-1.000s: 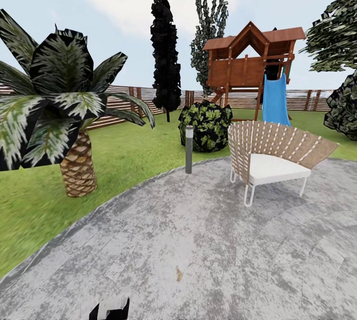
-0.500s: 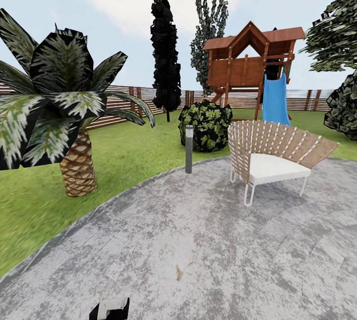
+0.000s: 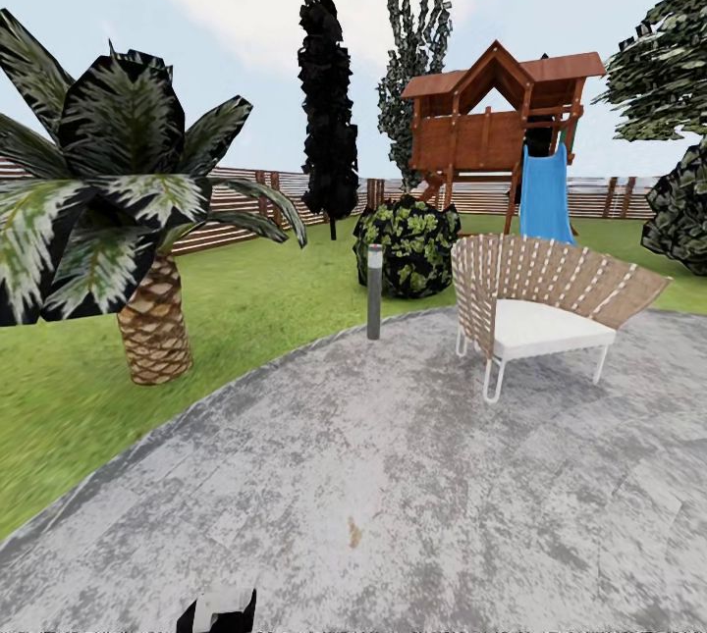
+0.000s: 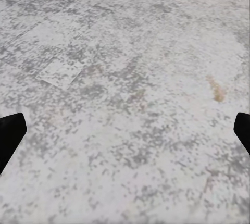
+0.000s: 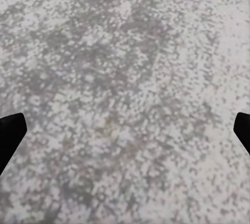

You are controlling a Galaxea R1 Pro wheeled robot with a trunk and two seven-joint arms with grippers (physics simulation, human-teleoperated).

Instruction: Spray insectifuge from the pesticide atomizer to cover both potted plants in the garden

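Both pincers, left pincer (image 4: 125,130) and right pincer (image 5: 125,130), spread wide, holding nothing, over the grey patio (image 3: 393,476); woven chair (image 3: 545,314) well to the right of palm (image 3: 128,221).

Garden: green lawn (image 3: 265,304) bordering round grey mottled paved patio (image 3: 412,476); brown slatted wooden fence (image 3: 245,206) along the far edge, behind the lawn. Patio surface flat, faintly stained.
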